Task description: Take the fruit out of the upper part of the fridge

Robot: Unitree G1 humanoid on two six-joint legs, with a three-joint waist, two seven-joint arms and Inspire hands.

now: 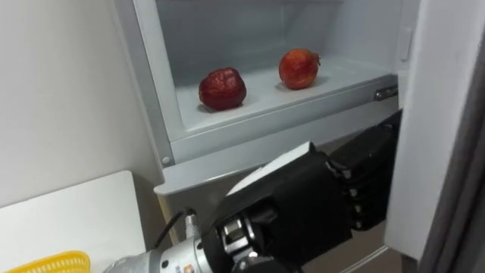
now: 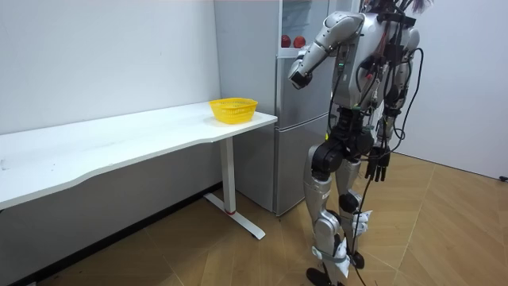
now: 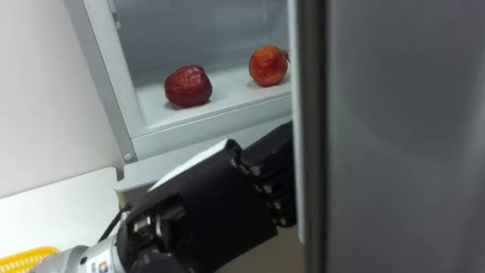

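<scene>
Two red fruits lie on the open upper fridge shelf (image 1: 303,95): a dark red one (image 1: 222,89) on the left and a brighter one (image 1: 298,68) to its right. My left hand (image 1: 303,205) is raised in front of the fridge, just below that shelf, open with its fingers (image 1: 364,186) relaxed and holding nothing. It is apart from both fruits. In the room view I stand upright facing the fridge (image 2: 305,103), and my right hand (image 2: 381,165) hangs open at my side.
The open fridge door (image 3: 379,114) stands close at my right. A white table (image 2: 119,147) runs along the wall on my left, with a yellow basket (image 2: 233,110) at its end nearest the fridge. The lower fridge door (image 1: 250,163) is closed.
</scene>
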